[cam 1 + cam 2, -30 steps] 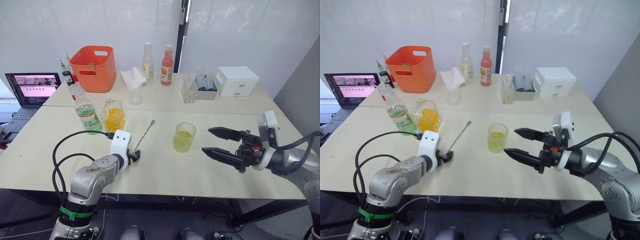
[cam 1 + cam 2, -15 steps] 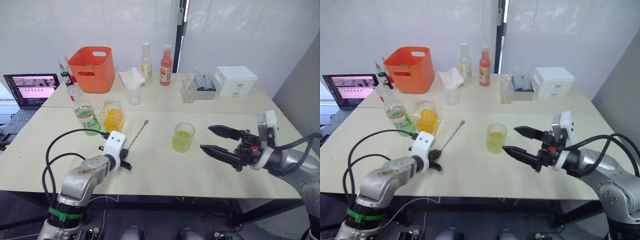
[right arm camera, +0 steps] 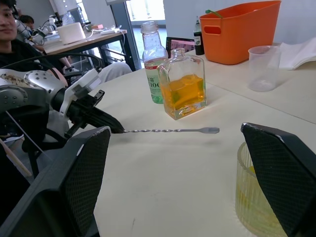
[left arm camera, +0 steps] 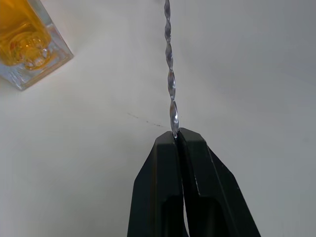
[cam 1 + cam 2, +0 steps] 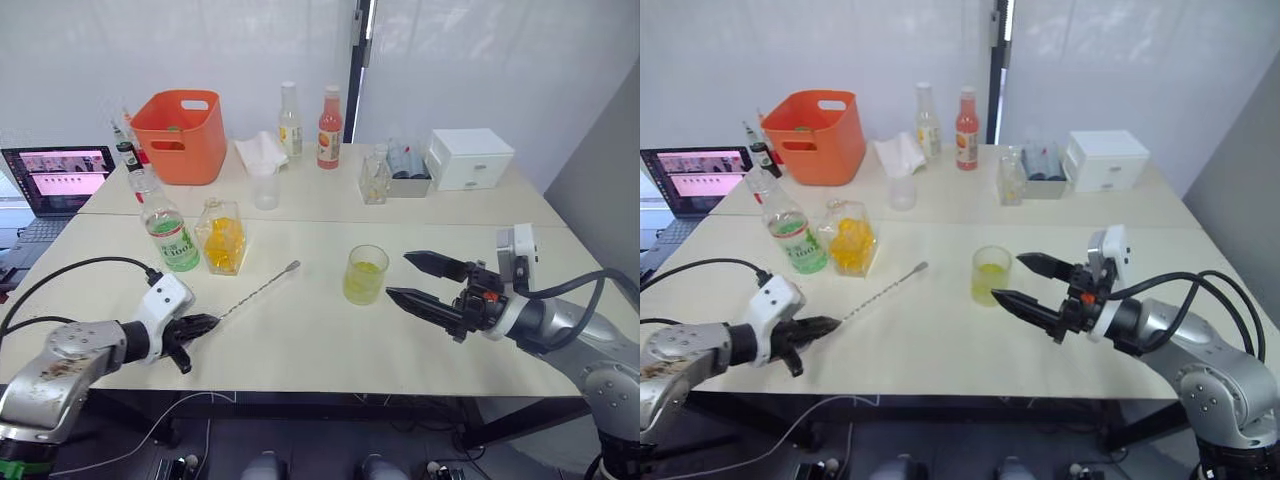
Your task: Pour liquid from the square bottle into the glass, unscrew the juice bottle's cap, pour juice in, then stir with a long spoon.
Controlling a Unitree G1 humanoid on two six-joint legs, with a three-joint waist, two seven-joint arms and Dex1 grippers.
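Your tabletop (image 5: 330, 350): pale, two slabs butted, carrying everything below.

Orange bin (image 5: 182, 135): at the far left of the rear slab, with a laptop (image 5: 52, 180) off to its left.

White drawer box (image 5: 469, 158): far right of the rear slab.

Your right gripper (image 5: 415, 280): fingers spread wide and holding nothing, hovering just right of the glass, tips pointing toward it.

Your left gripper (image 5: 207, 321): at the near left edge, fingers pinched together on the handle end of the long spoon.

The juice bottle (image 5: 168, 232): upright on the left of the front slab, neck open, no cap on it.

The square bottle (image 5: 224, 238): upright just beside the juice bottle, on its right, about half full of orange-yellow liquid.

Two more bottles, pale yellow (image 5: 289, 120) and red-orange (image 5: 327, 128): upright at the rear centre.

The glass (image 5: 365, 275): upright mid-table, yellow liquid in the bottom, well apart from the square bottle.

The long spoon (image 5: 262, 289): twisted shaft running from your left gripper toward the table's middle, forked end (image 3: 211, 130) free, short of the glass.
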